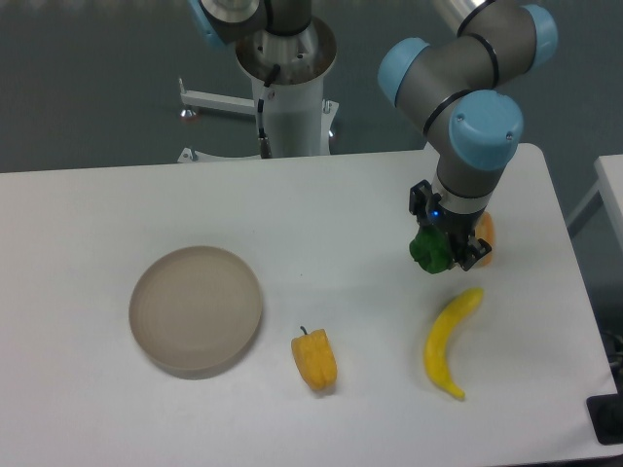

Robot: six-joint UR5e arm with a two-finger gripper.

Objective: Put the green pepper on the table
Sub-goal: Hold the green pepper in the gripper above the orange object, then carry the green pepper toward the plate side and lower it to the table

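Beyond the banana, the hand pinches the green pepper, too rounded to show a long axis.

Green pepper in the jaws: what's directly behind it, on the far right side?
An orange object peeks out behind the gripper that holds the green pepper. Only a sliver shows; the gripper covers the rest, so I cannot tell what it is.

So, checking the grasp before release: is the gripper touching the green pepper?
Touching. The fixed camera shows the gripper closed around the green pepper, its dark fingers pressed against the pepper's side with no gap.
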